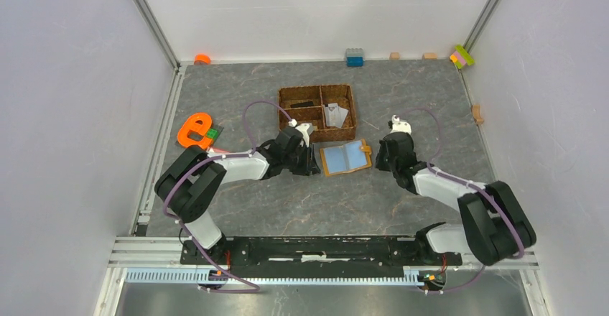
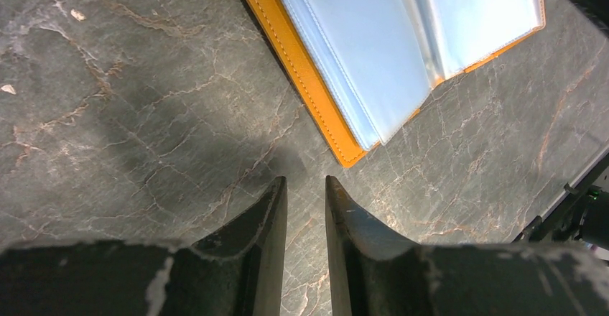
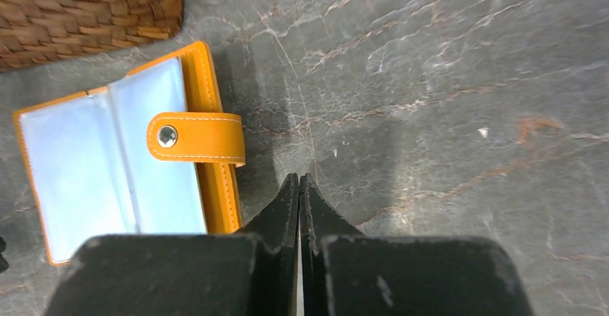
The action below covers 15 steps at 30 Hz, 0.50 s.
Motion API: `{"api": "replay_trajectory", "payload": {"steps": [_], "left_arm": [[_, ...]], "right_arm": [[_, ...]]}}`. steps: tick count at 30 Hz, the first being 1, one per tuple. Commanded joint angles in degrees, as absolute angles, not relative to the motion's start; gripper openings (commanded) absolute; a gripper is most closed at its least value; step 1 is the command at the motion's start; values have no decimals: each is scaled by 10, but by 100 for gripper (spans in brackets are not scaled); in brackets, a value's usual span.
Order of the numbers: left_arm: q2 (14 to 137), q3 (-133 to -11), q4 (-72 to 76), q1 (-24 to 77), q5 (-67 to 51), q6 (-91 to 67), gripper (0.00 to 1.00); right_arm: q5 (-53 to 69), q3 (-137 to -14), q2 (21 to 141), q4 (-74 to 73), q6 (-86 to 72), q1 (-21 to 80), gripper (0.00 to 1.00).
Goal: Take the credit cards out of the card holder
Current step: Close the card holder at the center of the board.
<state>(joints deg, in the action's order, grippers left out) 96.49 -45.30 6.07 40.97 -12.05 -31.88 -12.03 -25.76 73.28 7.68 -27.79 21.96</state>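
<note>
1 card holder (image 1: 346, 158): stitched orange leather, glossy pale sleeves, open flat between grippers | credit cards (image 1: 336, 115): pale, in woven tray (image 1: 337, 135), count unclear | left gripper (image 2: 307, 187): slightly parted, empty | right gripper (image 3: 299, 179): closed, empty

Table (image 1: 402, 208): dark grey, marbled like stone, with pale and rust-coloured veins; matt finish.
Back wall (image 1: 316, 7): plain white panel, unmarked.
Left wall (image 1: 64, 115): plain pale panel with a faint lilac cast.
Right wall (image 1: 553, 115): the same, pale and plain.
Corner posts (image 1: 149, 18): silver metal profiles where the side walls meet the back wall.
Near rail (image 1: 143, 248): silver metal bar along the table's near edge.
Light: even and soft; shadows on the table are faint, with blurred edges.
</note>
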Motion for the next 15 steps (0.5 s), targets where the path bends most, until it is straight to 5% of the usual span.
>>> {"api": "replay_trajectory", "payload": {"steps": [1,7,15], "left_arm": [[966,-463,65,410,-118,-296,33],[981,-469,64,410,-120,-295,33],[1014,-484,62,411,-130,-295,32]], "right_arm": [[-59,-294,784,94,-282,211,0],[126,-267,791,203,-271,210,0],[163,-248,766,263,-238,245,0]]}}
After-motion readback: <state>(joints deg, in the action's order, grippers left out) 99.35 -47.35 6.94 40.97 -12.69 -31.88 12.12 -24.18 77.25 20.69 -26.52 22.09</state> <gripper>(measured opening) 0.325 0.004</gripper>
